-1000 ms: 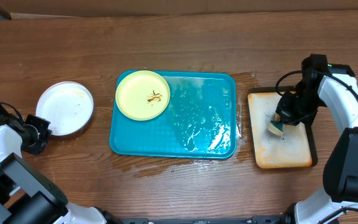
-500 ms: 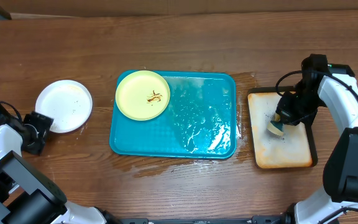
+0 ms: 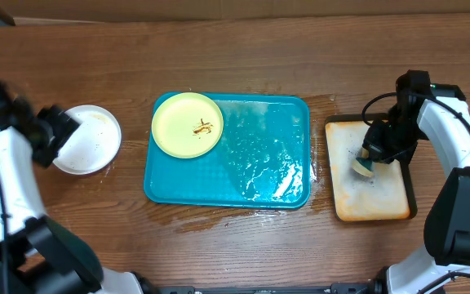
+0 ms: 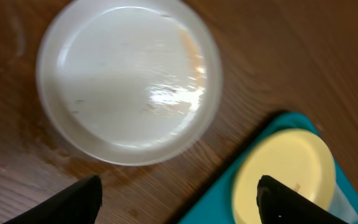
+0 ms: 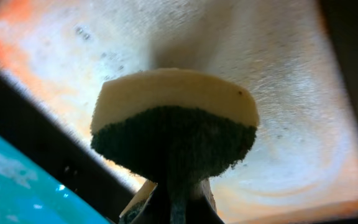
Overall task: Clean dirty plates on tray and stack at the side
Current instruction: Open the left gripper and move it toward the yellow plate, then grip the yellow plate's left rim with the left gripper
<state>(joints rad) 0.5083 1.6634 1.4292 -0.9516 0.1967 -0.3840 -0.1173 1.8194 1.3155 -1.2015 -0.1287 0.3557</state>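
A white plate lies flat on the wood table left of the tray, with a faint brown smear near its rim. My left gripper hovers over its left edge, open and empty. The pale yellow-green plate with a brown smear sits in the far left corner of the wet teal tray, and shows at the lower right of the left wrist view. My right gripper is shut on a yellow-and-green sponge, held just above the tan tray.
The small black-rimmed tan stained tray lies right of the teal tray and fills the right wrist view. Water has pooled on the table along the teal tray's front edge. A cardboard edge runs along the far side.
My left gripper opened and let go of the white plate, which now rests on the table. The left arm then rose and swung toward the far side. The right arm has not moved.
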